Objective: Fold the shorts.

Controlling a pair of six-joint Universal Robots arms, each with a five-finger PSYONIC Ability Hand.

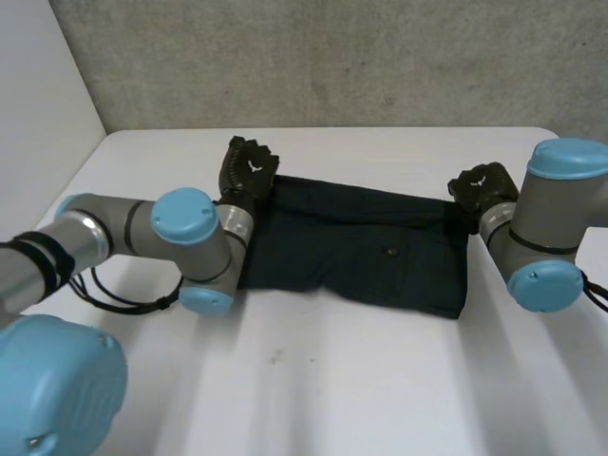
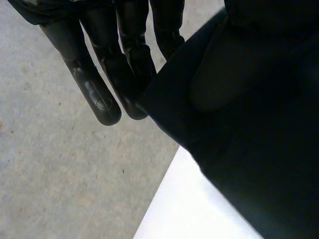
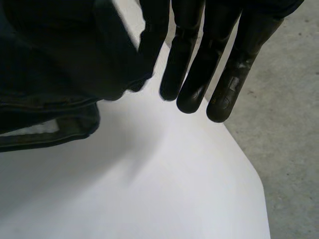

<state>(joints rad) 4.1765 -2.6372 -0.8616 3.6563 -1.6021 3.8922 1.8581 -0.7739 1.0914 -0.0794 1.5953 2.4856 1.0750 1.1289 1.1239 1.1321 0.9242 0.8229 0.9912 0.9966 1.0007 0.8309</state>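
Note:
Dark navy shorts (image 1: 361, 252) are held up above the white table (image 1: 332, 380), stretched left to right. My left hand (image 1: 249, 169) is at their far left corner. In the left wrist view its fingers (image 2: 99, 84) are straight, and the corner of the shorts (image 2: 249, 149) lies against them with the thumb bulging under the cloth. My right hand (image 1: 483, 185) is at the far right corner. There the fingers (image 3: 224, 74) point out nearly level, while the innermost one meets the thumb at the edge of the shorts (image 3: 45, 104).
The table's far edge runs just behind both hands, with a grey concrete wall (image 1: 380, 57) beyond it. A white wall (image 1: 38, 95) stands at the left. Bare tabletop (image 3: 149, 189) stretches in front of the shorts.

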